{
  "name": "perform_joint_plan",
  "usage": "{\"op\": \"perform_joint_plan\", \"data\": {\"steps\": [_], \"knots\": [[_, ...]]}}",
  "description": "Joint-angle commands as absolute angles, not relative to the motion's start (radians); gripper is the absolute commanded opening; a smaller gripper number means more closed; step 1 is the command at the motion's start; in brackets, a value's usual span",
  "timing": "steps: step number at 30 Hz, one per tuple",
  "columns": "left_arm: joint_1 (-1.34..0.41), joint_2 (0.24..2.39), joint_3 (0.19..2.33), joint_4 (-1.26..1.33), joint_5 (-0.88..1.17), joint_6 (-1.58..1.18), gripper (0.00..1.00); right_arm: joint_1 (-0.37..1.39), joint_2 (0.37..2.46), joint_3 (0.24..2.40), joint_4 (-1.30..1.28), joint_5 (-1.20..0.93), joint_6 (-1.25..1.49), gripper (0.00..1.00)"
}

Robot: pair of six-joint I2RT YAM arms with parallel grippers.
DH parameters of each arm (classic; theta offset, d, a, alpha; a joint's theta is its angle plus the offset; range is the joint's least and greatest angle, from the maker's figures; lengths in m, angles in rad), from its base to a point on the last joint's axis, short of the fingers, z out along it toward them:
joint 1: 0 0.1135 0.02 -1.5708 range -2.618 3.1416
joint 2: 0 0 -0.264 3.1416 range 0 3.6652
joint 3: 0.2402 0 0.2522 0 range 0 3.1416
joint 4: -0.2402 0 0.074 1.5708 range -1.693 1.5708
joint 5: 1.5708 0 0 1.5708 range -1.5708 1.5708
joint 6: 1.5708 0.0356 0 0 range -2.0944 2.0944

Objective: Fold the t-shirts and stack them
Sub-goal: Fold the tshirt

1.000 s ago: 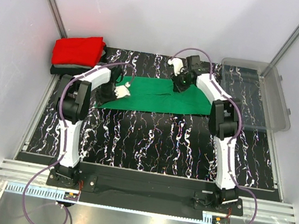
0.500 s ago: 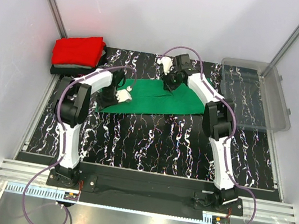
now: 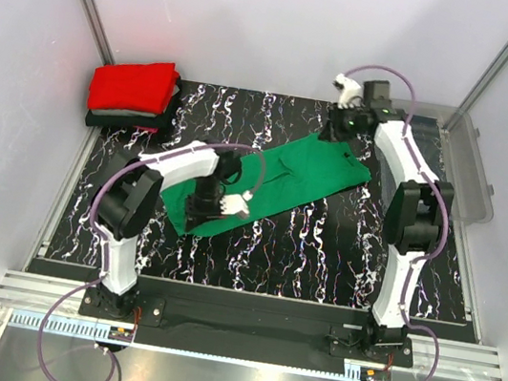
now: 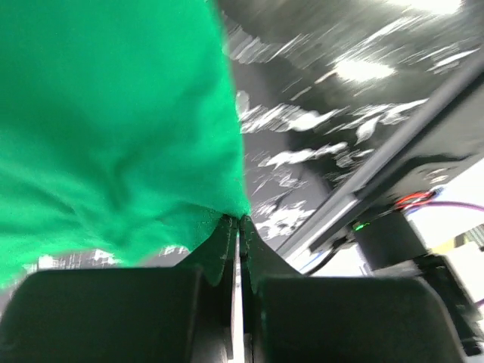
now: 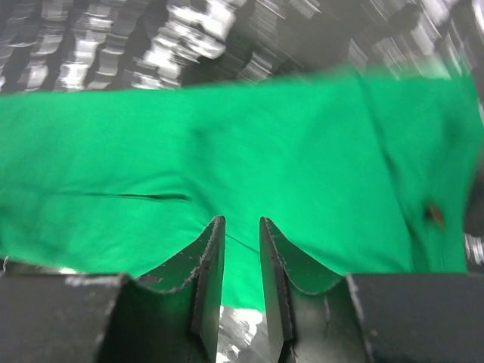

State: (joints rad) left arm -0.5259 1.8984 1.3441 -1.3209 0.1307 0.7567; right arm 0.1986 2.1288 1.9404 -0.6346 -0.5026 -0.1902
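- Top view, table [image 3: 322, 250]: black top with white marble veins.
- Top view, green shirt [image 3: 295, 178]: lies on the table as a long slanting band, running from near left to far right; it looks partly folded.
- Top view, left arm [image 3: 177, 159]: bends in over the near-left end of the green shirt, its tip down on the cloth.
- Top view, right arm [image 3: 398, 148]: reaches to the far-right end of the green shirt, its tip at the far corner.
- Top view, red shirt [image 3: 133, 84]: folded, on top of a pile at the far-left corner of the table.
- Top view, dark shirts [image 3: 115, 120]: folded, under the red shirt; a grey layer shows between.
- Top view, bin [image 3: 472, 186]: clear plastic, at the far-right edge of the table, well apart from the pile.
- Left wrist view, left fingers [image 4: 219, 249]: pressed together, pinching the edge of the green shirt, which hangs to the left of them above the table; the picture is blurred.
- Right wrist view, right fingers [image 5: 209, 265]: a narrow gap apart, over the near edge of the green shirt, which spreads flat beyond them. Whether any cloth is caught between them cannot be told.
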Motion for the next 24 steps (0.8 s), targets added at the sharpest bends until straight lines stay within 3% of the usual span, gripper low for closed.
{"op": "perform_joint_plan", "data": {"steps": [1,12,19,24], "knots": [[-0.578,1.871,1.437,-1.549,0.31,0.746,0.0,0.161,2.216,1.907,-0.707,-0.52,-0.069,0.31],[-0.758,1.94,1.465,-1.548,0.465,0.736,0.0,0.16,2.405,2.042,-0.747,-0.472,-0.071,0.31],[-0.816,2.002,1.561,-1.548,0.506,0.713,0.0,0.212,2.542,2.253,-0.807,-0.396,-0.127,0.31],[-0.834,2.036,1.618,-1.548,0.503,0.698,0.0,0.313,2.644,2.373,-0.854,-0.244,-0.167,0.42]]}}
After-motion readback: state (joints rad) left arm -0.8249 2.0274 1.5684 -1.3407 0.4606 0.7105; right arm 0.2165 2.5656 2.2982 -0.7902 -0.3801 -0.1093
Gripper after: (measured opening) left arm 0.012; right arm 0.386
